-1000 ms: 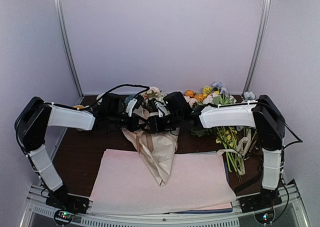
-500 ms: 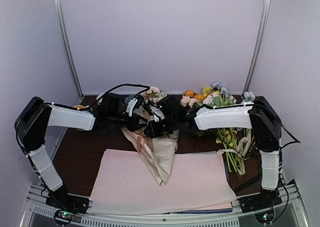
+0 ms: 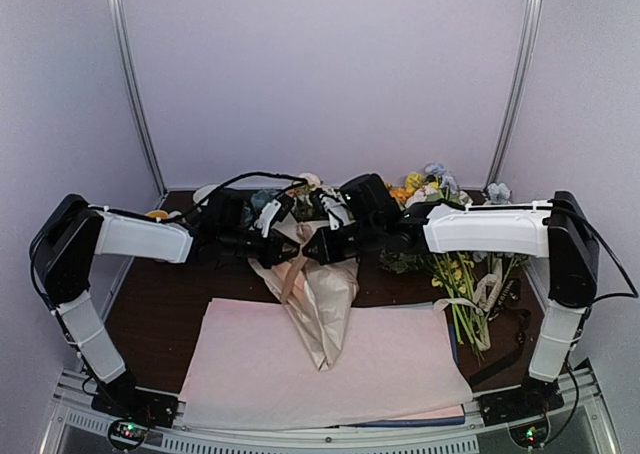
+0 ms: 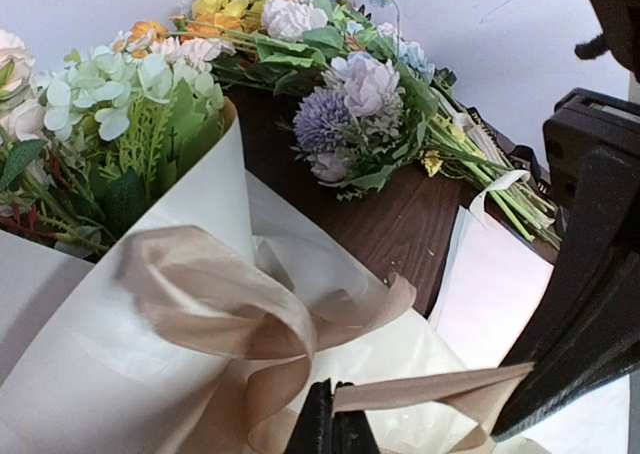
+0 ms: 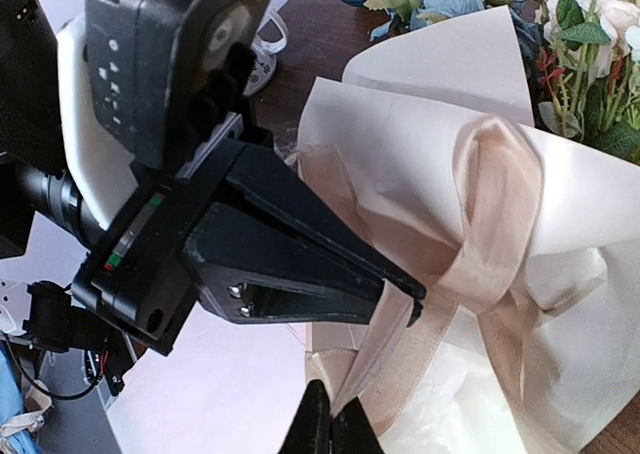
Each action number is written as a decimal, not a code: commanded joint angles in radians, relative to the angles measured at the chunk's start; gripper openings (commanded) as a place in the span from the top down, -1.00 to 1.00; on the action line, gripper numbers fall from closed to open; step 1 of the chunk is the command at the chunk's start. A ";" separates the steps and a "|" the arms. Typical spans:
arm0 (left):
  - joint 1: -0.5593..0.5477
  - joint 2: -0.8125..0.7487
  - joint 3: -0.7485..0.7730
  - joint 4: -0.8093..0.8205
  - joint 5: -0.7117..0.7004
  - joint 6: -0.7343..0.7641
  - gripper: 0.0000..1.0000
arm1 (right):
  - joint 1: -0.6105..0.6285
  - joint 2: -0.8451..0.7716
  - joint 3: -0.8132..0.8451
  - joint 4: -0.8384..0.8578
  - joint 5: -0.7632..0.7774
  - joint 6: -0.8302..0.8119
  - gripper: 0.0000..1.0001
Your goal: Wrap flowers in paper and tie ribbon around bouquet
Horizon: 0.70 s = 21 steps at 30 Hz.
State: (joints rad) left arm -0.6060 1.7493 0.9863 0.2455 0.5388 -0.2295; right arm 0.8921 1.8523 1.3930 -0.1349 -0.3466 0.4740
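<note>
Where it trails, right claw pinches ribbon.

The bouquet is cut off at both wrist views' edges.

Left end effector and right end effector at the bouquet

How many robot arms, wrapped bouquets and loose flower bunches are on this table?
Robot arms: 2 (left arm, right arm)
Wrapped bouquet: 1
Loose flower bunch: 1
Total: 4
</note>
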 commanded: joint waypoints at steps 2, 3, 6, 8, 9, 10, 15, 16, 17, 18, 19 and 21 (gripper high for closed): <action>0.021 -0.004 -0.014 -0.026 -0.058 0.050 0.77 | -0.004 -0.061 -0.018 -0.061 -0.010 -0.017 1.00; 0.021 -0.007 -0.014 -0.032 -0.058 0.056 0.64 | -0.007 -0.049 -0.011 -0.071 -0.014 -0.019 1.00; 0.021 -0.027 -0.008 -0.051 -0.047 0.083 0.41 | -0.011 -0.006 0.018 -0.101 -0.036 -0.030 1.00; 0.024 -0.044 0.013 -0.087 -0.034 0.111 0.27 | -0.012 0.022 0.024 -0.110 -0.040 -0.030 1.00; 0.025 -0.051 0.028 -0.115 -0.019 0.125 0.21 | -0.011 0.031 0.023 -0.111 -0.037 -0.029 1.00; 0.030 -0.058 0.043 -0.143 -0.001 0.141 0.14 | -0.012 0.040 0.023 -0.112 -0.037 -0.028 1.00; 0.043 -0.090 0.106 -0.256 0.132 0.220 -0.16 | -0.018 0.072 0.010 -0.116 -0.036 -0.026 1.00; 0.043 -0.091 0.119 -0.282 0.164 0.243 -0.21 | -0.020 0.074 0.004 -0.111 -0.038 -0.024 1.00; 0.044 -0.090 0.131 -0.306 0.188 0.262 -0.24 | -0.022 0.077 -0.004 -0.105 -0.040 -0.022 1.00; 0.043 -0.089 0.139 -0.320 0.204 0.275 -0.25 | -0.024 0.081 -0.008 -0.102 -0.042 -0.019 1.00; 0.044 -0.089 0.143 -0.325 0.208 0.282 -0.26 | -0.023 0.086 -0.011 -0.100 -0.044 -0.020 1.00; 0.043 -0.081 0.148 -0.315 0.178 0.270 -0.22 | -0.024 0.099 -0.009 -0.101 -0.051 -0.019 1.00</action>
State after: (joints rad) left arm -0.5686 1.6821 1.1019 -0.0303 0.6670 -0.0128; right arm 0.8742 1.9289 1.3876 -0.2409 -0.3817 0.4522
